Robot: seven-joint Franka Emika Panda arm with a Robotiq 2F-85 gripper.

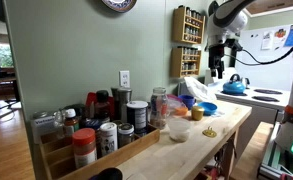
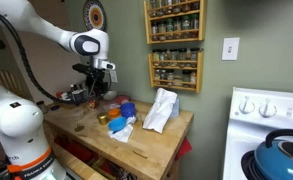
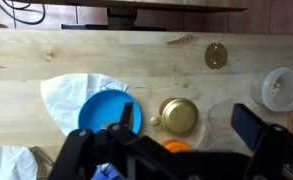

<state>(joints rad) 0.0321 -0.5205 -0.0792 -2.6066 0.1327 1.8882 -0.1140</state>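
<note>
My gripper [image 3: 186,122] is open and empty, pointing down at a wooden counter [image 3: 116,55]. In the wrist view a gold round lid [image 3: 179,114] lies between the two fingers, with an orange object [image 3: 176,146] just below it, partly hidden by the gripper body. A blue bowl [image 3: 103,108] on white paper [image 3: 61,95] sits beside the left finger. In both exterior views the gripper [image 2: 98,84] [image 1: 217,68] hangs above the counter over these items.
A small gold disc [image 3: 216,54] and a clear cup [image 3: 280,88] lie on the counter. A white bag [image 2: 161,110] stands near the counter's edge. Spice racks [image 2: 174,45] hang on the wall. Jars and bottles [image 1: 106,120] crowd one end. A stove with a blue kettle [image 2: 283,158] stands beside the counter.
</note>
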